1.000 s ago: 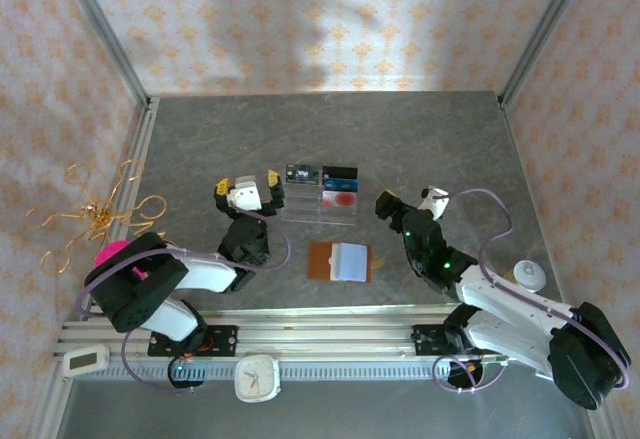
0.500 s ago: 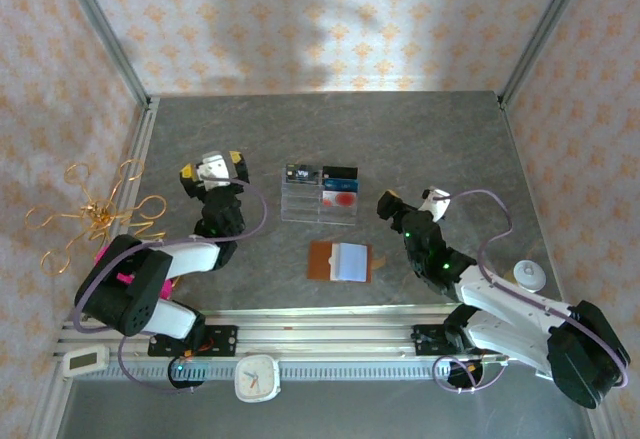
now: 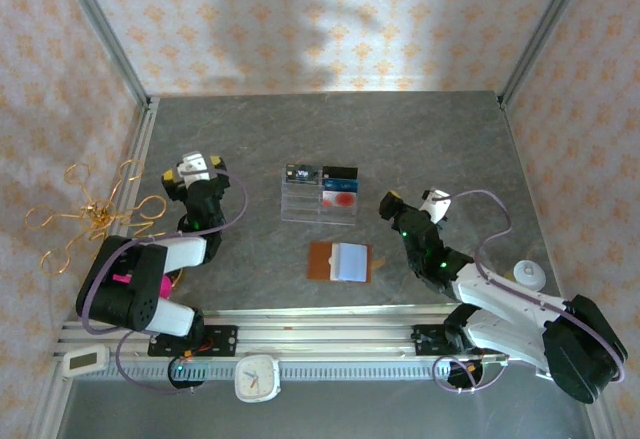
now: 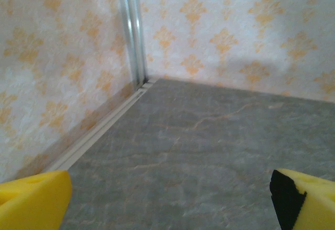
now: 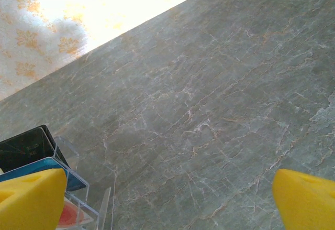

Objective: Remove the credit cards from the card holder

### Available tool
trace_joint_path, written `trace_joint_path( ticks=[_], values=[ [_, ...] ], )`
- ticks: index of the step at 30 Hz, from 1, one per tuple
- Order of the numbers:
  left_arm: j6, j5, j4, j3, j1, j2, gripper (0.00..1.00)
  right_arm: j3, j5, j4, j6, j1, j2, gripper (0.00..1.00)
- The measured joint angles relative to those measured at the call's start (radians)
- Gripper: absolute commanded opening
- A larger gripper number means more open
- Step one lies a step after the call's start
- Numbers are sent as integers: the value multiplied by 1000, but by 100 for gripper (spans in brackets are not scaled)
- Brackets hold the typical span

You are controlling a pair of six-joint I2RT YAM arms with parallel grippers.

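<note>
Across the enclosure floor, you see the grey marbled table (image 3: 430, 139), with patterned walls (image 3: 300, 19) on 3 sides. The left arm (image 3: 150, 279) lies along the left side. Its left gripper (image 3: 195, 169) hangs over bare table near the left wall, well apart from every task item. Its jaws are spread wide and hold nothing.

The right arm (image 3: 500, 299) reaches in from the right. The right gripper (image 3: 412, 199) sits near the right end of the clear acrylic rack (image 3: 320, 204), apart from it. Its jaws are also fully spread and empty.

The card holder (image 3: 340, 261) lies opened flat between the 2 arms, on the near side of the rack, with its brown flap to the left and its pale inside to the right. The credit cards (image 3: 340, 187) stand in the rack: 2 black, 1 blue, 1 red-and-white. You cannot tell whether any card is in the card holder.
</note>
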Motion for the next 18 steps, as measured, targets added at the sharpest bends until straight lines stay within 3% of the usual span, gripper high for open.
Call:
trace_joint_path(
  ticks=[7, 9, 13, 18],
  values=[
    [-6, 180, 142, -126, 60, 55, 100, -12, 29, 32, -25, 0, -10, 100],
    [-5, 229, 233, -155, 74, 76, 100, -37, 30, 60, -56, 0, -37, 100],
    [-8, 314, 242, -158, 99, 89, 100, -94, 29, 144, -164, 0, -114, 100],
    [-49, 255, 269, -162, 104, 89, 99, -196, 36, 336, -299, -61, -153, 100]
  ],
)
